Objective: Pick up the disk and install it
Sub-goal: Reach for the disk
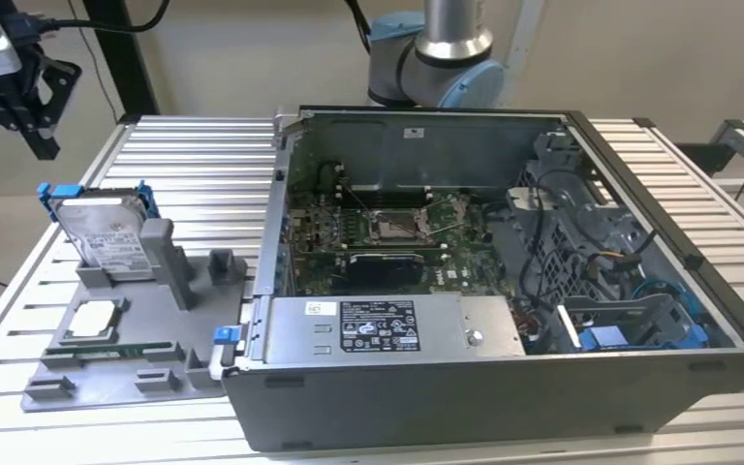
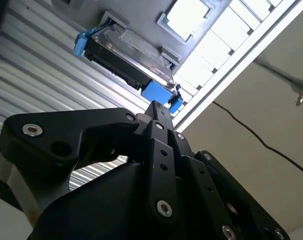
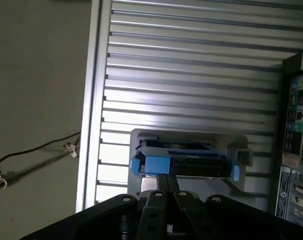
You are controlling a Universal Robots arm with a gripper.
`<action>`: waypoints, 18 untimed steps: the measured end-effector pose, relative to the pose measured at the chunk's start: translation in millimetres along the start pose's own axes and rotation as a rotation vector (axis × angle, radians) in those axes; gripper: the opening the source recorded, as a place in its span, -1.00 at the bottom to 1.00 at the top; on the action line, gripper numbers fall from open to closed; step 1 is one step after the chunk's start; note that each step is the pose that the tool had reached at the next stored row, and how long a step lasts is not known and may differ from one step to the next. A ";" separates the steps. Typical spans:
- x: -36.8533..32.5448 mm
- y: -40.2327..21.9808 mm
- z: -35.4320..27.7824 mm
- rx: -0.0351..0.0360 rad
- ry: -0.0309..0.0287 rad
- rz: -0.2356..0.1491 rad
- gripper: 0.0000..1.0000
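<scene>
Pincer (image 1: 46,147) hangs in open air with its tips pointing down, touching nothing and carrying nothing. In both wrist views I read the black fingers (image 2: 157,131) as pressed together at the tips, with no gap between them.

The disk (image 1: 104,237) is below the pincer and a little to one side of the tips, well apart from them. It stands on edge in a grey holder (image 1: 166,260), clipped in its blue frame (image 1: 46,194).

- The exterior view gives me the height gap between tips and disk, and the white label on the disk's broad face.
- The first wrist view gives me the alignment. The disk's narrow top edge and the blue frame lie straight beyond the closed tips, with the holder's pale walls on either side.
- The second wrist view takes the disk obliquely. I see its dark side edge and one blue end of the frame just past the tips.

Further from the pincer, on the holder's low base, a small square chip (image 1: 94,320) lies flat. The holder sits on a slatted aluminium table (image 1: 198,155).

Beyond the holder, on the far side from the pincer, an open computer case (image 1: 476,397) lies on its side. The exterior view looks into it: a motherboard (image 1: 386,228), and a silver box (image 1: 372,327) with a white label at the near wall. The arm's base joint (image 1: 437,63) rises behind the case.

The wrist views add the floor past the table edge, where a thin dark cable (image 3: 36,150) runs.
</scene>
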State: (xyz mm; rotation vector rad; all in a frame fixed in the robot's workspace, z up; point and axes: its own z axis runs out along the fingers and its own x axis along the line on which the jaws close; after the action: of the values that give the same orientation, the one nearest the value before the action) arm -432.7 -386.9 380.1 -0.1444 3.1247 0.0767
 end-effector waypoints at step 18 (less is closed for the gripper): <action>1.9 0.1 -0.1 -0.0004 0.0011 -0.019 -1.00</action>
State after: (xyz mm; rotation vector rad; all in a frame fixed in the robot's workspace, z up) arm -434.6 -387.0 380.1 -0.1745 3.1238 0.0770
